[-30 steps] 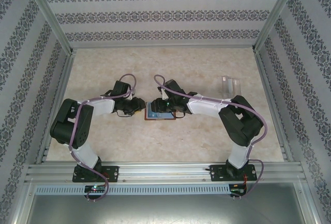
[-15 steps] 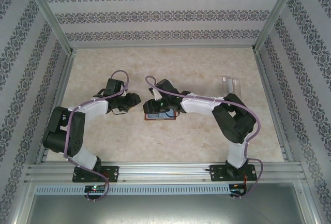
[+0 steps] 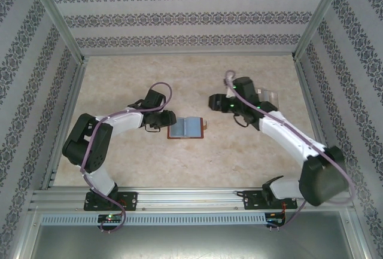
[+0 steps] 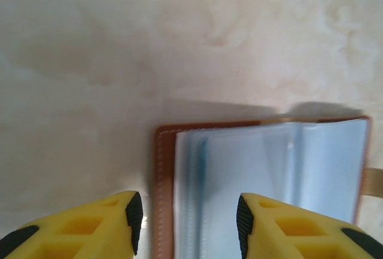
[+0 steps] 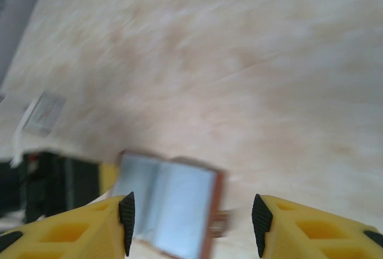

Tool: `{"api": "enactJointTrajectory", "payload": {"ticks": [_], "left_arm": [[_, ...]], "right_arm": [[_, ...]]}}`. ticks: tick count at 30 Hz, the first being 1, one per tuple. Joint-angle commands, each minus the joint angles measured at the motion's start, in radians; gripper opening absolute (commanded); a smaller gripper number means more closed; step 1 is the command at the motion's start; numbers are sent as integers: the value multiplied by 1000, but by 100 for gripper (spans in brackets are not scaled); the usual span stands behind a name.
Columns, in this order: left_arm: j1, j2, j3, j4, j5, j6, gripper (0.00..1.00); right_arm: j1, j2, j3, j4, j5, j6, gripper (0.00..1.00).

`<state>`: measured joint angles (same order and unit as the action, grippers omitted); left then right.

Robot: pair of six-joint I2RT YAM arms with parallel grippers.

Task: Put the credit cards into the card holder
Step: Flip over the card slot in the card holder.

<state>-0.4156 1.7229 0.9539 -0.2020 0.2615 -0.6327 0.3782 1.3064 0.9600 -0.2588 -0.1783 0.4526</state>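
left pincer at the card holder's left edge

the card holder point(image 3: 187, 127) lies unfolded on the tabletop point(image 3: 251, 151), grey-blue sleeves up. its long axis runs left to right, with the snap tab point(image 3: 206, 126) on the right edge. the left pincer point(image 3: 163, 120) is just beside its left cover, jaws parted partway and gripping nothing. in the wrist view that stitched edge lies between the pads point(image 4: 134, 214). the right pincer point(image 3: 214, 101), spread wide and empty, hangs well apart, far and right, so the left arm is nearer. whether credit cards sit in the sleeves, i cannot tell. no brand or writing is legible.
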Motion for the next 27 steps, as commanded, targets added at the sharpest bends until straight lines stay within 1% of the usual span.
{"api": "enactJointTrajectory", "payload": {"ticks": [1,3,5,7,9,10,12,14,18,23,27], "left_arm": [[-3,27,-19,-78,-108,48,48],[-7,34,-24,-79,-120,52,47],[-11,40,-21,-73,-118,57,47],[-15,40,-9,-75,-109,56,48],[-19,36,3,-83,-87,48,47],[-24,33,5,-82,-81,50,48],[-31,32,8,-77,-71,61,48],[-32,32,12,-89,-64,71,49],[-32,-19,-1,-104,-48,70,49],[-31,-74,-15,-85,2,48,50],[-31,-93,-29,-58,15,40,50]], "right_arm": [[-108,-71,-14,-163,218,-73,60],[-173,-88,-1,-240,274,-118,63],[-220,-97,-2,-273,322,-169,67],[-263,-91,8,-294,298,-260,70],[-294,-57,53,-351,301,-310,71],[-310,-34,83,-388,308,-323,73],[-331,8,118,-420,362,-339,76],[-343,43,126,-407,418,-363,77],[-399,108,137,-367,355,-381,74],[-425,221,213,-370,403,-392,72],[-433,311,289,-390,396,-401,70]]}}
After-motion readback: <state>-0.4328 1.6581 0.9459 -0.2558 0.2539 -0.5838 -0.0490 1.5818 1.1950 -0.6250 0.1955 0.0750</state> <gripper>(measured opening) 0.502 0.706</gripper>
